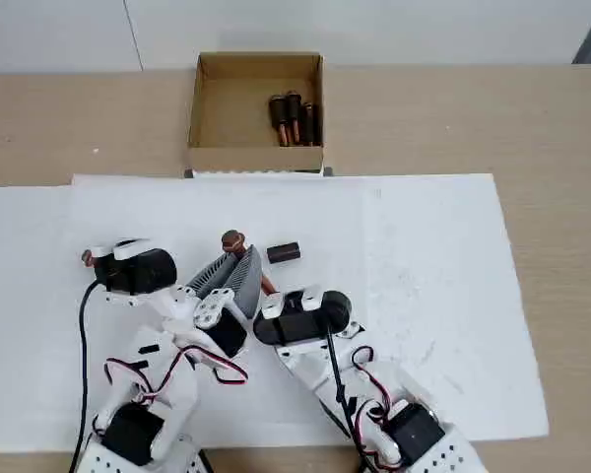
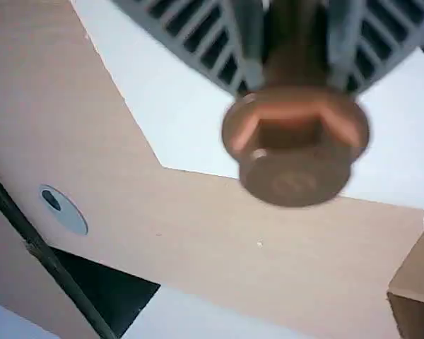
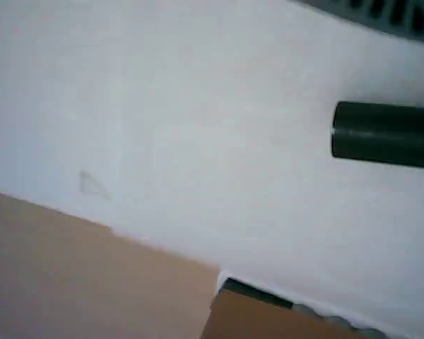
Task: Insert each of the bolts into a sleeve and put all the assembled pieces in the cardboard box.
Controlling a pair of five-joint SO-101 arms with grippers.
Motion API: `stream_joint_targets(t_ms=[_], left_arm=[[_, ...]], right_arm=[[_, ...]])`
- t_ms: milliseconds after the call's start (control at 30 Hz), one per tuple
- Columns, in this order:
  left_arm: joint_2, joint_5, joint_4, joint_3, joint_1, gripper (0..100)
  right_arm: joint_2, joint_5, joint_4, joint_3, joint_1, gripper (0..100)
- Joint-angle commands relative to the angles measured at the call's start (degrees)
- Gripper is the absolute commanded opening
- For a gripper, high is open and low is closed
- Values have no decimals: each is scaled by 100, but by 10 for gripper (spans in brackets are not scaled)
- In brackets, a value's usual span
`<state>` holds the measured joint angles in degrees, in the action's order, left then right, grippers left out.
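**Bolt**: copper-toned with a flanged hex head. Judged rigid, heavy for its size, and smooth enough to slip. Best held on the shank just behind the head.
- Location: clamped between the grey fingers of the left gripper, which are closed on the shank. The head projects past the tips.

**Sleeve**: a short, dark, stiff cylinder that probably rolls easily. Best held across the barrel.
- Location: lying on its side on the white paper, just beside the fingertips and not touching them.

**Cardboard box**: well beyond the fingers, with assembled pieces inside.
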<state>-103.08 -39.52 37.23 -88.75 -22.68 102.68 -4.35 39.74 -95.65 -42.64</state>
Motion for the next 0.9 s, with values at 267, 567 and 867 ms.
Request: stream_joint_targets(t_ms=[267,567,867], left_arm=[[-88,-141,-167,-365,-53,6],[-97,-237,-158,-356,-492,6],[-79,-220,97,-374,-633,6]], right_arm=[[127,-62,-145,-18,-22,4],[127,-62,-145,-26,-22,4],[127,-62,-145,-18,-4,4]])
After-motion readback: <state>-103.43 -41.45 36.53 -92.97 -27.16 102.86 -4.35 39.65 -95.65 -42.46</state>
